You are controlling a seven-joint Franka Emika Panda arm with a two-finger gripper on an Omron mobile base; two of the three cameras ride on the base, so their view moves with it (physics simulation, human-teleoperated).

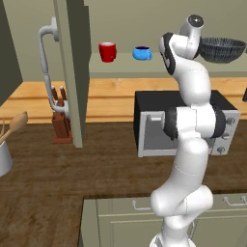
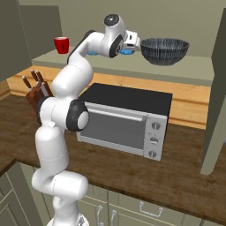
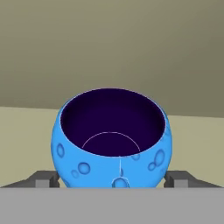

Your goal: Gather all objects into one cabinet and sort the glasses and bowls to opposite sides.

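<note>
On the pale cabinet shelf (image 1: 159,67) stand a red mug (image 1: 107,51), a bright-blue cup (image 1: 142,53) and, at the right, the wide dark ribbed bowl (image 1: 222,49). My arm reaches up to this shelf. The gripper (image 3: 111,179) is open, and its fingertips (image 3: 43,179) flank a second blue cup (image 3: 111,140), close to its sides. The cup stands upright on the shelf with its dark inside showing. From the right base, the gripper (image 2: 133,44) sits just left of the bowl (image 2: 164,50). A sliver of that blue cup (image 2: 127,52) shows under the hand, and the mug (image 2: 61,44) stands far left.
The cabinet's open door (image 1: 72,72) with its curved white handle (image 1: 47,62) hangs at the left. Below the shelf, a toaster oven (image 2: 128,119) stands on the wooden counter. A knife block (image 1: 60,120) and a utensil holder (image 1: 4,154) sit to the left.
</note>
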